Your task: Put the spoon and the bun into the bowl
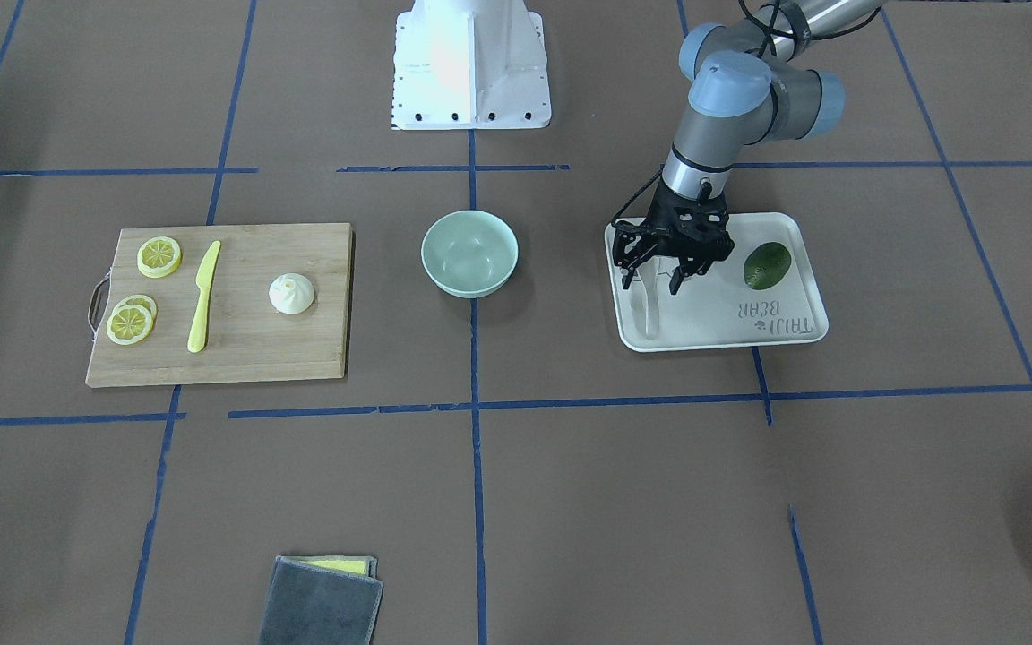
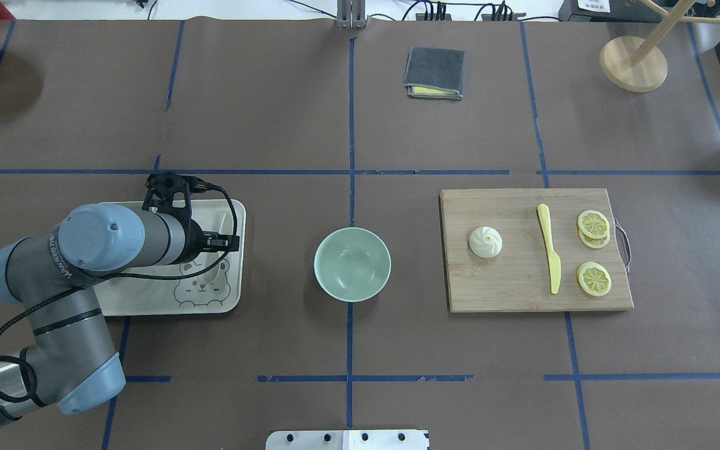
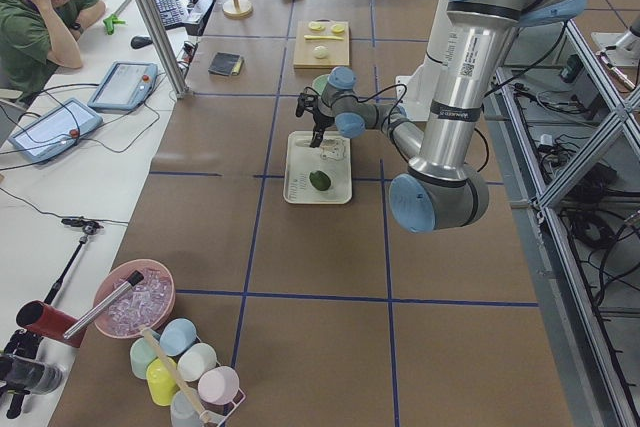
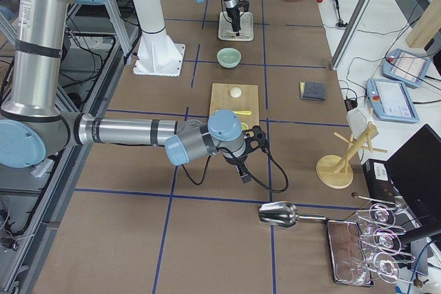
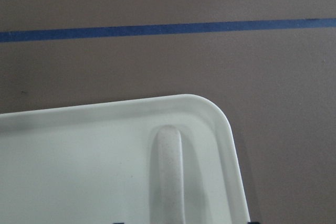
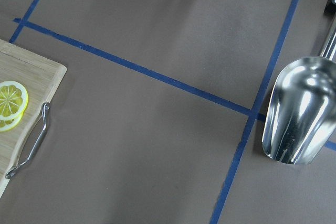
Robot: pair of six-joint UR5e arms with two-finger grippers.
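1. Seen from the operators' side, the left tool (image 1: pixel 652 282) hangs over the white tray (image 1: pixel 722 343), to the right of the bowl (image 1: pixel 469 255). Its fingers are spread apart, one on either side of the spoon (image 1: pixel 650 312). I can't tell whether they touch it yet.
2. The spoon lies flat along the tray's left edge, just inside the raised rim. Its short handle points toward the near side, and the scoop end is hidden under the tool.
3. I'd say the step in hand is the grasp. The tool should come straight down centred on the spoon. The outer finger needs room between the spoon and the rim, or it may land on the rim and tip the tray.
4. Closing across the thick handle near the scoop should hold better than at the tip, since a smooth, pale spoon may swivel.
5. The spoon must be lifted clear of the rim before it is carried left to the bowl, which holds nothing so far. A low release would stop it bouncing out.
6. The green fruit (image 1: pixel 767 265) on the tray sits well to the right, out of the way.
7. The bun (image 1: pixel 291 294) waits on the cutting board (image 1: pixel 301 354), left of the bowl.
8. The right tool (image 4: pixel 244 173) hangs beyond the board. Its fingers are apart.
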